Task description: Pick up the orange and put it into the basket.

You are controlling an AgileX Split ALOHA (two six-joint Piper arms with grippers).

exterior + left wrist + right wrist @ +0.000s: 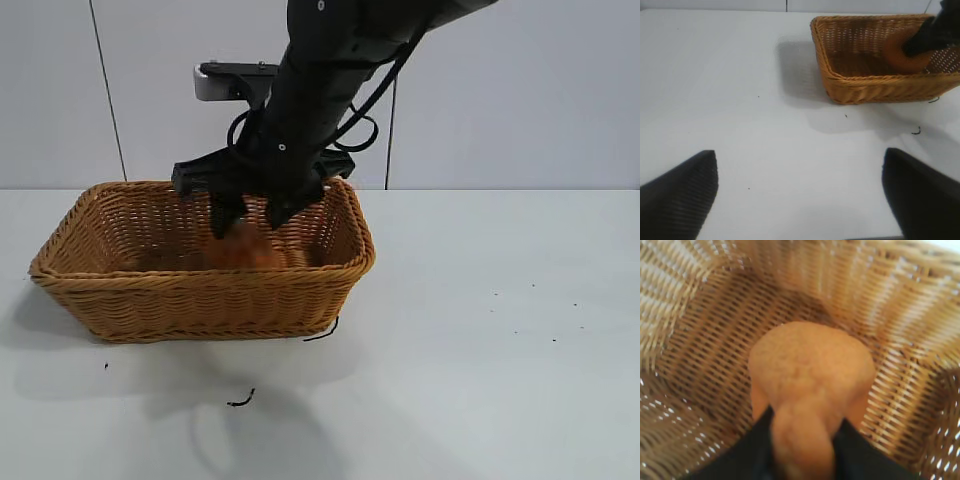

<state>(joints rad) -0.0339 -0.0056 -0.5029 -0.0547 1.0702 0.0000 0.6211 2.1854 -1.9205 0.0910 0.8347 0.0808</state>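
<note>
The basket (200, 290) stands at the left of the table. The orange (245, 250) is inside it, low near the bottom, toward the basket's right half. My right gripper (250, 212) reaches down into the basket and is shut on the orange's knob, its fingers (755, 450) on either side of it (805, 390). In the left wrist view the basket (875, 85) and the orange (900, 55) show far off, with the right gripper partly over the fruit. My left gripper (800, 172) is open and empty above bare table, away from the basket.
The white table (500, 330) spreads to the right and front of the basket. A few small dark wicker scraps (240, 400) lie in front of the basket. A grey wall stands behind.
</note>
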